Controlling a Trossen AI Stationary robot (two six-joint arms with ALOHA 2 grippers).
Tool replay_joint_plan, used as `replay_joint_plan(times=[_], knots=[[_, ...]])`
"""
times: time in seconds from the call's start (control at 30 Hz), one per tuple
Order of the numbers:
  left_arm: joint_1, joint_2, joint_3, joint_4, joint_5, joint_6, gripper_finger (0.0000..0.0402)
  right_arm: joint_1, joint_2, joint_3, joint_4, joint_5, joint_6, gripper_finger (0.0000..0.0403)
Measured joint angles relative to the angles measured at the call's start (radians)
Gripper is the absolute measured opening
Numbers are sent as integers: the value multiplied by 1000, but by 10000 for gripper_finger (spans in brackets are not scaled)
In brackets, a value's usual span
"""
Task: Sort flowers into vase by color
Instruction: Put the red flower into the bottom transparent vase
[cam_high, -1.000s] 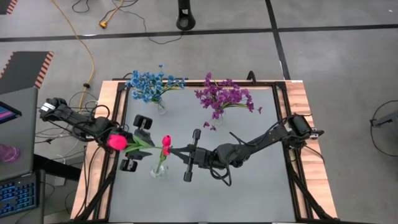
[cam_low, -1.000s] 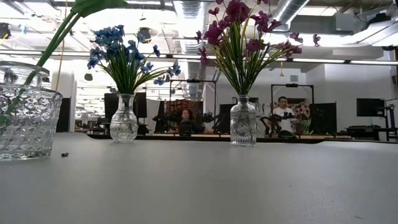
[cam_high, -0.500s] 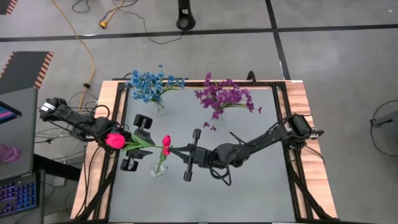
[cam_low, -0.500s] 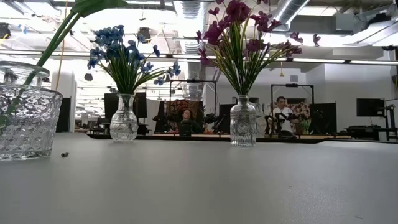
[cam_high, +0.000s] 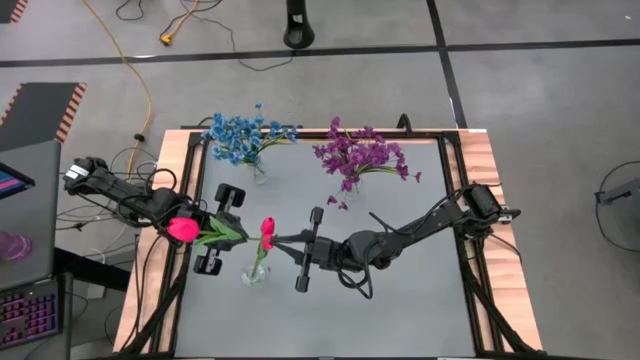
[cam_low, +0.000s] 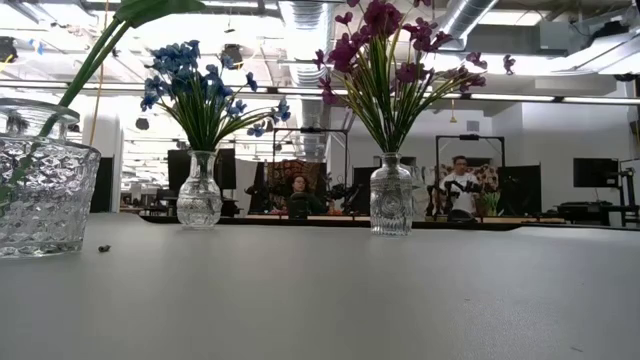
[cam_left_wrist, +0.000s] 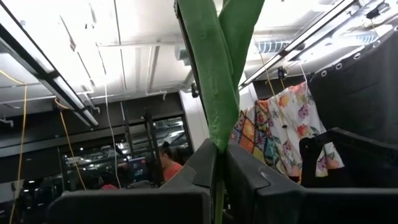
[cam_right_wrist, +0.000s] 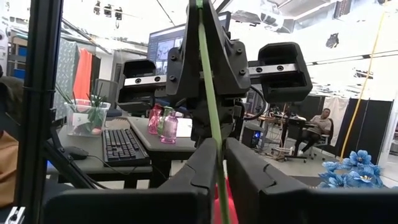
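Low view: blue flowers beside purple flowers (vased).

A robotics lab in an open industrial hall.

We see a grey concrete floor crossed by black tape lines and a yellow cable, exposed ceiling ducts and strip lights, desks with a keyboard and monitor, and people seated among equipment beyond the table.
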Motion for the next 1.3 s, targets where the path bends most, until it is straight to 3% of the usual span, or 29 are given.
replay_joint_plan(times=[0.3, 0.47, 0.63, 0.9, 1.07, 1.3], knots=[[0, -72, -1, -48, 2, -118, 2, 16, -18, 0, -12, 11, -36, 137], [0, -189, -1, -223, 2, -153, 2, 70, -101, 0, -92, 128, -160, 160], [0, -302, -1, -396, 12, -221, 2, 122, -196, 0, -293, 245, -155, 156], [0, -469, -1, -613, 46, -297, 2, 147, -311, 0, -607, 240, 35, 133], [0, -512, -1, -727, 46, -338, 2, 141, -328, 0, -675, 240, 83, 127], [0, -483, -66, -743, 69, -344, 2, 128, -318, 0, -696, 238, 85, 127]])
